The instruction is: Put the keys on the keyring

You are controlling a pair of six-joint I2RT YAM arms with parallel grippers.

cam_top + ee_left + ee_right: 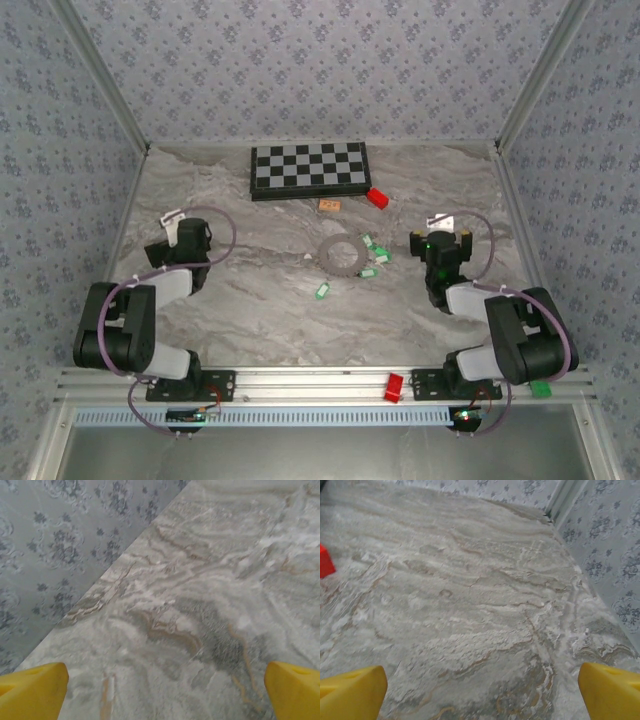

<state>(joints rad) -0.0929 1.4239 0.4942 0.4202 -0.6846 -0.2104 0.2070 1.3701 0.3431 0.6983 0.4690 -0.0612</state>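
keyring [343,253] lies flat on the marble table [250,300], roughly mid-table and slightly right of centre, with nothing threaded on it that I can see. keys [367,272] are loose around it: three clustered just off its right rim, and a fourth key [321,291] on its own nearer the front edge, a bit left of the ring. Can't tell from the top view whether the closest key touches the hoop. orange tile [330,205] sits just behind the ring, with a red block [377,197] right of that, by the near right corner of the checkerboard [309,170] at the back. left gripper [175,222] is well off to the left of the ring. right gripper [442,224] is closer on the right, near the key cluster but apart from it. Both claws are spread wide and hold nothing: left yellow fingers [32,690] and right yellow fingers [612,690] sit at the frame corners with bare marble between. second red block [394,387] and a green block [540,388] are on the front rail
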